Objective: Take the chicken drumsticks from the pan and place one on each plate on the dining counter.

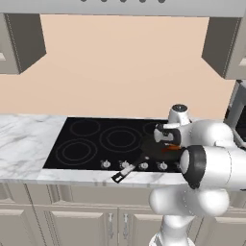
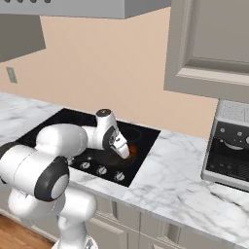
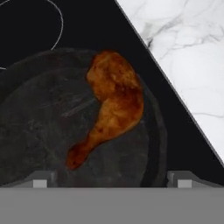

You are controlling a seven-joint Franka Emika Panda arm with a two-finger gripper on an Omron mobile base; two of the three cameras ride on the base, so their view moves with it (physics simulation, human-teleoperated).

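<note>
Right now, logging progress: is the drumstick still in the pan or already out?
In. The hand view shows the drumstick lying flat inside the pan, open pincer above.

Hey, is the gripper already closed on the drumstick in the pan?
No, the gripper is open, its fingertips wide apart above the pan, and the drumstick lies untouched between them.

Two base cameras look forward and down over the arm at the cooktop (image 1: 113, 141); the hand camera looks closely down into the pan (image 3: 39, 131).
</note>
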